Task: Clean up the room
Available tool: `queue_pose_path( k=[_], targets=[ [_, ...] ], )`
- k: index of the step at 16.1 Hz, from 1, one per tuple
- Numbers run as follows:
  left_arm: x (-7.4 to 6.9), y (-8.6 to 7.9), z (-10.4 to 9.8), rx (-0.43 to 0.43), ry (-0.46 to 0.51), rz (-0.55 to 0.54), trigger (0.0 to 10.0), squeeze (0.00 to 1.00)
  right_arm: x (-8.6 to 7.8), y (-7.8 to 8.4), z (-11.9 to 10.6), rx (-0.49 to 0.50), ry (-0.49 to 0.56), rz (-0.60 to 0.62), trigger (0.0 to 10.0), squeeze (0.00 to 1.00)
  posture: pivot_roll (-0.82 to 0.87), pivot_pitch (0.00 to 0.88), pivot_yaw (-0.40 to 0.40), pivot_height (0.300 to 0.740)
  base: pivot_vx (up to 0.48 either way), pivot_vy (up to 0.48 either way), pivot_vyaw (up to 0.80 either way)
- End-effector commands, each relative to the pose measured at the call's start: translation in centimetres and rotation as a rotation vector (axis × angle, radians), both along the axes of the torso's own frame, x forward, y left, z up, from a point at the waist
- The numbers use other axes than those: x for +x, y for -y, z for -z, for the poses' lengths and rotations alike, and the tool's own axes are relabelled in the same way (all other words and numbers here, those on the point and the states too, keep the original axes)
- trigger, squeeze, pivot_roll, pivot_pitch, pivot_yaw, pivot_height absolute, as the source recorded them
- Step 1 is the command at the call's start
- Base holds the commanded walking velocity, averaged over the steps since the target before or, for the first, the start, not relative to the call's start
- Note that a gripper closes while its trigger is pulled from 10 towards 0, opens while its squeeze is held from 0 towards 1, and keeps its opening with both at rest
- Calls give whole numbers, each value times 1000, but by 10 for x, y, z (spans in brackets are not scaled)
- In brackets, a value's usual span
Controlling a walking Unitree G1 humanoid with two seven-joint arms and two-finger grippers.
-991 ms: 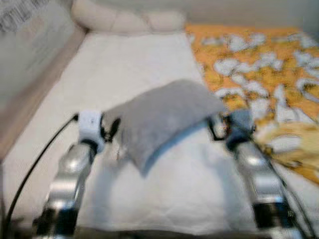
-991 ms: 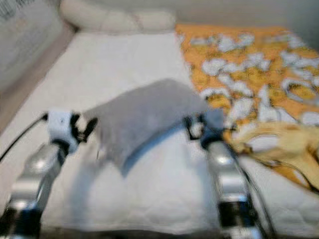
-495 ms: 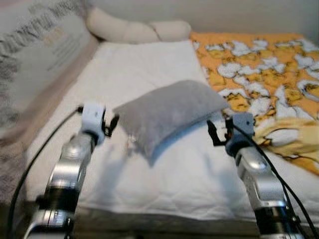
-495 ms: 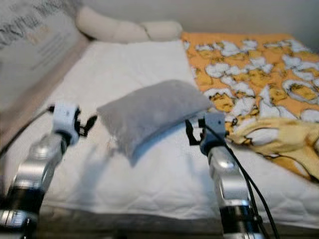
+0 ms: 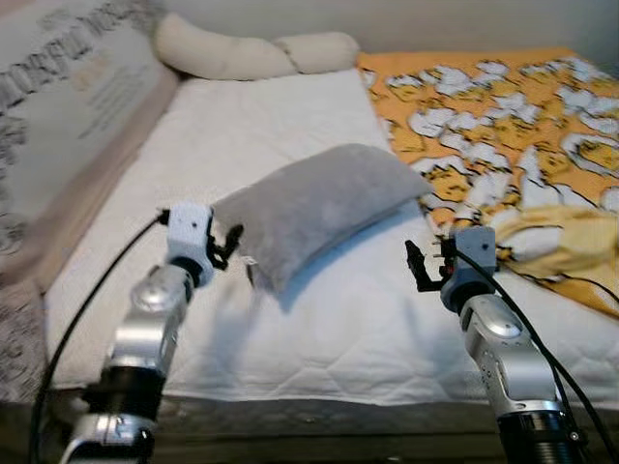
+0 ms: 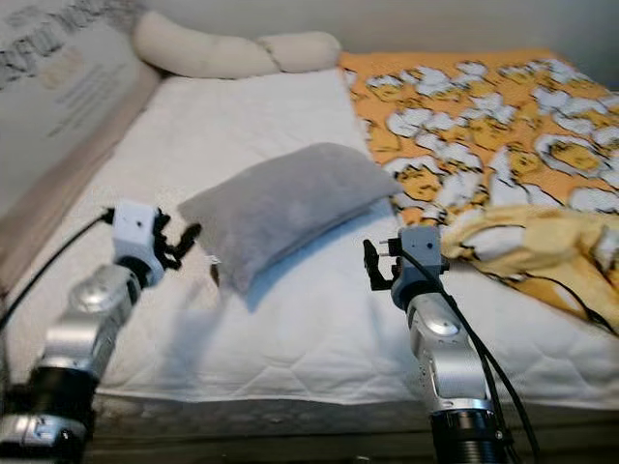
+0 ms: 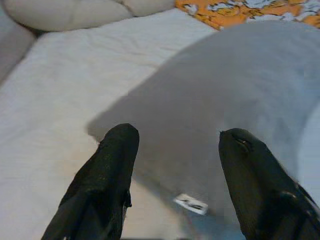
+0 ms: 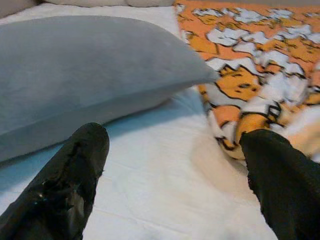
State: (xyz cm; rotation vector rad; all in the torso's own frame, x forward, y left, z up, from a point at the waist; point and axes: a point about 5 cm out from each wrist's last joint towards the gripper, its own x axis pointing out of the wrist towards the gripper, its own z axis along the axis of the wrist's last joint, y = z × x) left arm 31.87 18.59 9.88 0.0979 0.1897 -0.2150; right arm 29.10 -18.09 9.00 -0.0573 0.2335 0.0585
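Observation:
A grey pillow (image 5: pixel 319 205) lies slanted on the white mattress (image 5: pixel 290 319), resting free of both grippers. My left gripper (image 5: pixel 228 244) is open just off the pillow's near left corner, where a small white label (image 7: pixel 190 203) sticks out. My right gripper (image 5: pixel 418 265) is open a little in front of the pillow's right end, close to the orange patterned blanket (image 5: pixel 503 106). In the left wrist view the pillow (image 7: pixel 225 115) lies right ahead of the fingers (image 7: pixel 107 170). In the right wrist view the pillow (image 8: pixel 85 70) and blanket (image 8: pixel 250 45) lie beyond the spread fingers (image 8: pixel 70 180).
A long cream bolster (image 5: pixel 242 53) lies along the head of the bed. A printed panel (image 5: pixel 68 126) stands along the left side. A yellow cloth (image 5: pixel 561 242) is bunched on the blanket at the right. Black cables run down both arms.
The pillow, held up between both grippers a second ago, now lies on the mattress. Both grippers have come away from it and drawn back slightly. The camera has also shifted and steadied.

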Motion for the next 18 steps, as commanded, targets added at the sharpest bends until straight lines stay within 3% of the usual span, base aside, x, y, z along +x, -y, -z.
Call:
queue_pose_path(
  k=[1,4,7,9,13,14,16,18],
  targets=[
    [-5,-2,2,-6,-6,-14,10000,0,-1,-3,-5,10,12,-12,10000,0,-27,0,60,740,0,0,0],
    [-5,2,8,-8,-27,-10,10000,0,-1,-3,-5,5,9,-18,10000,0,-32,0,53,740,0,0,0],
    [19,2,11,87,-67,-18,10000,0,-1,-1,-5,-28,-8,-22,10000,0,-44,0,49,740,0,0,0],
    [35,1,16,161,-148,-57,10000,0,0,7,-2,-75,-39,12,10000,0,-65,0,46,740,0,0,0],
    [39,31,31,229,-275,16,10000,0,-1,17,0,-101,-75,63,10000,0,-98,0,54,740,0,0,0],
    [38,57,33,163,-280,123,10000,0,-2,19,0,-104,-77,66,10000,0,-105,0,60,740,0,0,0],
    [33,107,22,-63,-221,409,10000,0,-7,21,1,-105,-77,70,10000,0,-105,0,66,740,0,0,0],
    [28,120,17,-135,-201,531,10000,0,-8,21,1,-99,-77,69,10000,0,-103,0,67,740,0,0,0]
  ],
)
